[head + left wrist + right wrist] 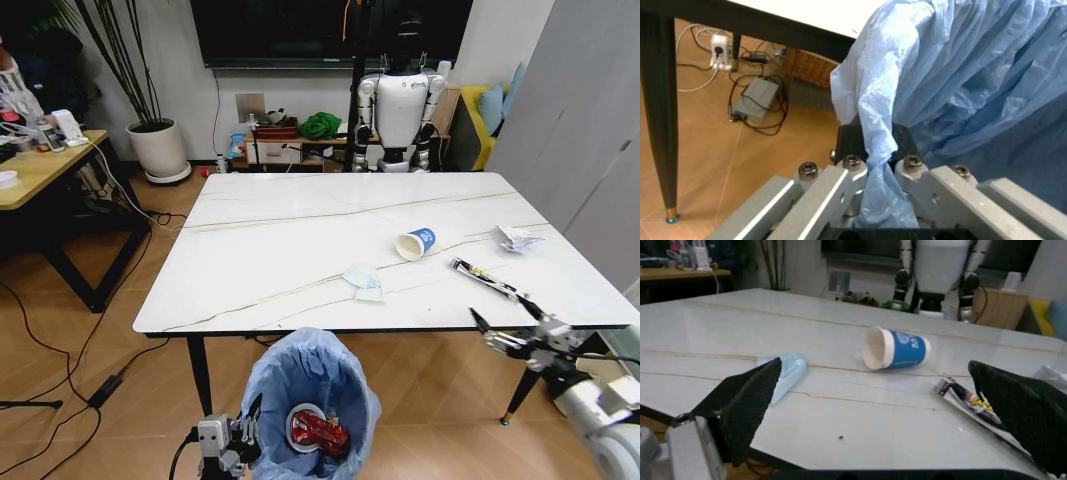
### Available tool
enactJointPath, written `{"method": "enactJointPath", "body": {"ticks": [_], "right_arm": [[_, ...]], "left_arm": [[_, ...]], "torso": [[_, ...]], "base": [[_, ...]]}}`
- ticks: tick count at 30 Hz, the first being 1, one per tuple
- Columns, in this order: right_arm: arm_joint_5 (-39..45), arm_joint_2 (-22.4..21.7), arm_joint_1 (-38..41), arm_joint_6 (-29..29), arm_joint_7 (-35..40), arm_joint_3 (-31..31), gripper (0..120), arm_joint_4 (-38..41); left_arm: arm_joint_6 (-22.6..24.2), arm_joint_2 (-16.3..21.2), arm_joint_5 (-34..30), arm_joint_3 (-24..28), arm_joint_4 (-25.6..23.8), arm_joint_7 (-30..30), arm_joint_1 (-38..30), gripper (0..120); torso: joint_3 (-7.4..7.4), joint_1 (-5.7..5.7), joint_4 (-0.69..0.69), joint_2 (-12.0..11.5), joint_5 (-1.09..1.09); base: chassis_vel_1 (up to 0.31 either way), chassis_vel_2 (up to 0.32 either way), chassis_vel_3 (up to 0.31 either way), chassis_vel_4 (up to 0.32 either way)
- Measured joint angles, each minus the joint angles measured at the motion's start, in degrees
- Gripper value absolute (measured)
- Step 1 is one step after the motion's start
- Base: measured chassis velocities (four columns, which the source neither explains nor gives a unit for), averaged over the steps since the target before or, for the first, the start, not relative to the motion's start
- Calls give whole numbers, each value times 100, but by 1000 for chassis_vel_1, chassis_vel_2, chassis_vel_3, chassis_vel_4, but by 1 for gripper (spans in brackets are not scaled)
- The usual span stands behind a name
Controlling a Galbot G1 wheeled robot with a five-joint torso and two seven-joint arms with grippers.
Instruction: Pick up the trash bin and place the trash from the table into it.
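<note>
Four items remain on tabletop (300,250); left gripper (875,150) clamps bin (310,385) rim; right gripper (512,335), jaws spread, faces wrapper (487,279) ahead—next grasp needs advance.

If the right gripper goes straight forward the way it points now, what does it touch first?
Probably the long dark wrapper, lying near the table edge by one open finger of the right gripper. Beyond it lies the paper cup on its side. Depth is uncertain.

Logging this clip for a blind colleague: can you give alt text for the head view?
The left gripper holds the blue-lined trash bin below the marble table, a crushed red can inside. The open right gripper hovers at the table's near edge by a long dark wrapper; a paper cup, mask and crumpled paper remain.
</note>
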Motion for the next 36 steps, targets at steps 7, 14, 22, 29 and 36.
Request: {"method": "enactJointPath", "body": {"ticks": [7,14,22,29,36], "right_arm": [[342,-707,626,-335,522,-871,100,39],[1067,-1458,1602,-794,845,-1809,100,-31],[1421,-1726,2075,-1058,833,-2181,100,-418],[1443,-1614,2656,-1048,726,-2746,100,-780],[1397,-1553,3000,-981,614,-3142,100,-854]], "left_arm": [[-15,25,32,-10,-19,2,77,0],[-22,-57,58,-77,-63,4,139,0],[33,-2,29,-49,20,6,34,0],[19,-90,113,-38,34,22,103,0],[6,-89,125,-126,-35,29,209,0]], "torso": [[0,0,-1,0,0],[0,0,1,0,-1],[1,1,-2,0,-1],[0,0,1,-1,0],[0,0,-2,0,-2]], "base": [[0,0,0,0],[0,0,0,0],[0,0,0,0],[0,0,0,0],[0,0,0,0]]}}
